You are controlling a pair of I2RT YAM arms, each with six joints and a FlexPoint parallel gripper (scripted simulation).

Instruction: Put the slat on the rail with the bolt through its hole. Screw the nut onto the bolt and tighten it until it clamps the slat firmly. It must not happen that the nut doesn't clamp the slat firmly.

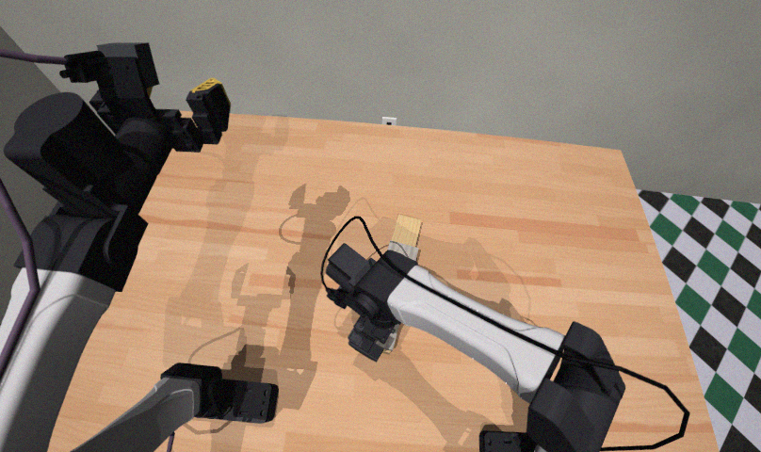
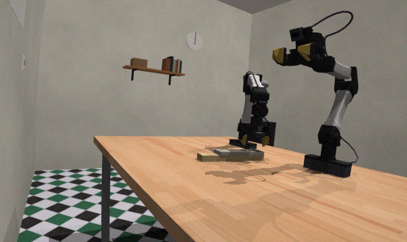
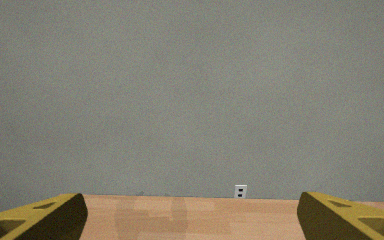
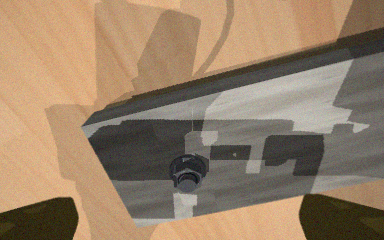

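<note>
Above the grey slat point(image 1: 405, 250) point(image 2: 238, 152) point(image 4: 279, 100), the right gripper point(image 1: 371, 340) point(image 2: 255, 140) point(image 4: 189, 206) hangs wide open.
Just below the centre of its wrist view, the nut point(image 4: 181, 168) sits on the bolt point(image 4: 188, 183); it looks small, hard and slippery, best pinched squarely across its flats. The stiff slat lies on the rail point(image 1: 408, 228) point(image 2: 207, 157). Toward eleven o'clock from above, the left gripper point(image 1: 180, 92) point(image 2: 291, 54) point(image 3: 191, 202) gapes, unladen.

Slat point(image 2: 241, 156) point(image 4: 259, 115): grey, streaked; rail point(image 1: 408, 229) point(image 2: 207, 157): pale yellow. Counter point(image 1: 542, 185) point(image 2: 289, 203) point(image 3: 209, 220) point(image 4: 14, 60): orange-tan, banded planks. Floor point(image 1: 726, 335) point(image 2: 61, 203), at three o'clock in the top view: green, black and whitish diamond checks. Nut point(image 4: 188, 172): dark grey.
</note>
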